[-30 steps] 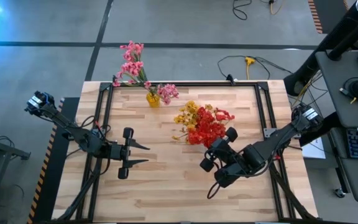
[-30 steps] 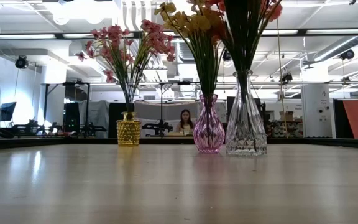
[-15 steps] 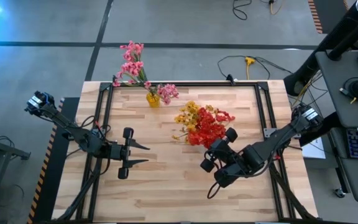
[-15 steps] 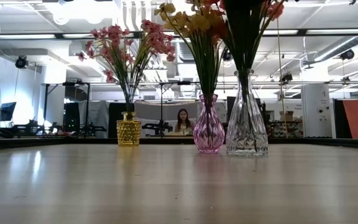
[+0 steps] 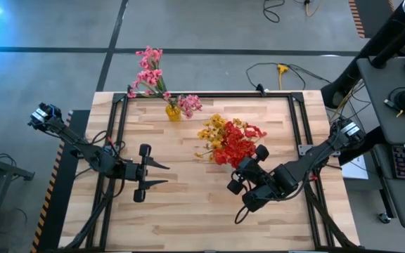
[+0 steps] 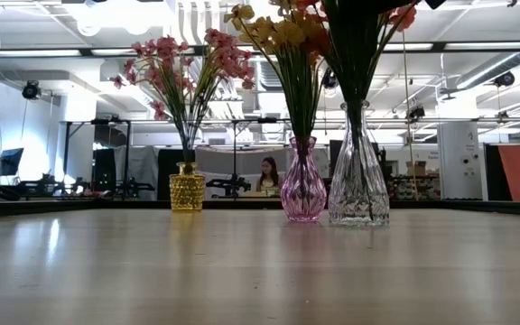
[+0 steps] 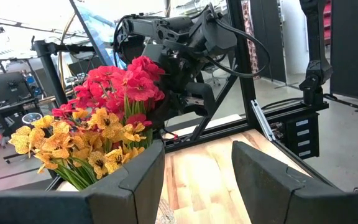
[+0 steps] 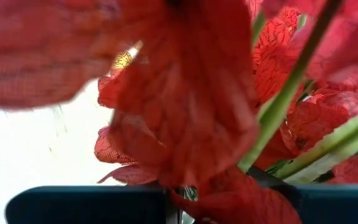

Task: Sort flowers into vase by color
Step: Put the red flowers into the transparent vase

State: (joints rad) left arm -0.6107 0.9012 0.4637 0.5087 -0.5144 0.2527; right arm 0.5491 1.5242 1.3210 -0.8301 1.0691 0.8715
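While the right pincer [image 5: 249, 166] pinches the red flowers [image 5: 235, 147], lower them straight into the clear vase [image 6: 357, 171]; the left pincer [image 5: 162, 174] waits spread.

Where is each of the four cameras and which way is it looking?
High view: above the table, looking straight down; both arms show, left gripper open and waiting.
Low view: at table-top height, looking level at three vases: yellow, pink, clear; no gripper clearly shows.
Left wrist view: looks across the table past its own fingers at the red flowers and right arm.
Right wrist view: right gripper buried in red flowers.
Shared: the red flowers appear in every view.
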